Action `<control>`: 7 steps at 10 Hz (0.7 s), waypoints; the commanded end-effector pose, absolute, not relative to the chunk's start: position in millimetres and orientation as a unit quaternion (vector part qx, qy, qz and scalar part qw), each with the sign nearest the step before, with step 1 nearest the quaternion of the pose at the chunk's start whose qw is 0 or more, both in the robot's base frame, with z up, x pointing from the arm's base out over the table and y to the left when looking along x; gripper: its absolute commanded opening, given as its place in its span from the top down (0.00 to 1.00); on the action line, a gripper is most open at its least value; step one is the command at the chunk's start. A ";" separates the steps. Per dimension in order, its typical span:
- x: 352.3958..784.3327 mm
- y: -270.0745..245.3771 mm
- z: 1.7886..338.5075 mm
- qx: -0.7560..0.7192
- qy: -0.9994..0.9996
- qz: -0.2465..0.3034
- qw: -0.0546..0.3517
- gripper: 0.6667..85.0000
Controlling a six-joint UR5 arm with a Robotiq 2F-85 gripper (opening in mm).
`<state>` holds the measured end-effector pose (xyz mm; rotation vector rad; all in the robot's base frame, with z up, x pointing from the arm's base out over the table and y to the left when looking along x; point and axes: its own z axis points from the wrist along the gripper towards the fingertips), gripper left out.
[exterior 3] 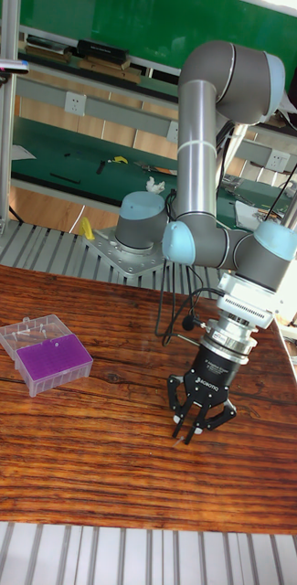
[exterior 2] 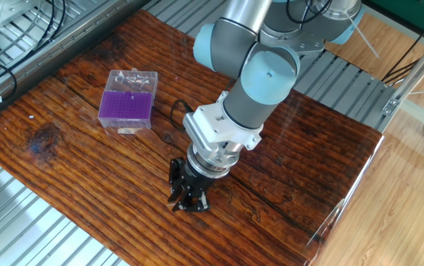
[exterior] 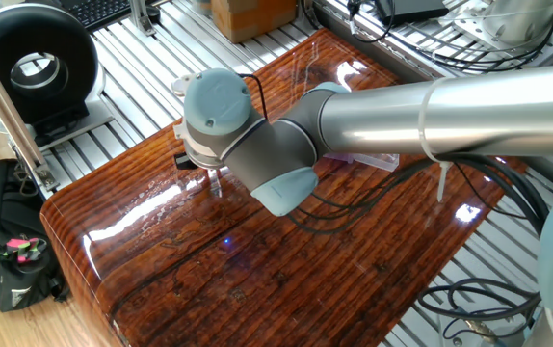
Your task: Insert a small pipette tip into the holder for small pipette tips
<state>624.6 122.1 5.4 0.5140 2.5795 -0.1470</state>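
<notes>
A robotics laboratory or test workshop. An industrial robot arm (exterior 3: 203, 137) is bolted by its base to a bench of ribbed aluminium rails (exterior: 132, 58), on which a glossy wooden board (exterior 2: 86, 170) serves as the work surface. Loose cables (exterior: 508, 280) trail along the rails, and a keyboard (exterior: 98, 10) and a cardboard box (exterior: 248, 14) lie at the far edge. In the tall fixed view, green-topped workbenches (exterior 3: 66, 146) with wall sockets (exterior 3: 73, 102) and scattered tools stand behind the arm. A backpack (exterior: 2, 241) rests on the floor beside the bench.
</notes>
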 end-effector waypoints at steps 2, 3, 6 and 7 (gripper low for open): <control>621.2 116.9 2.0 0.193 0.948 -0.057 0.248 0.70; 620.7 117.3 1.7 0.193 0.948 -0.056 0.247 0.70; 616.1 116.8 -0.2 0.184 0.952 -0.061 0.238 0.70; 615.4 116.4 0.2 0.181 0.952 -0.062 0.237 0.70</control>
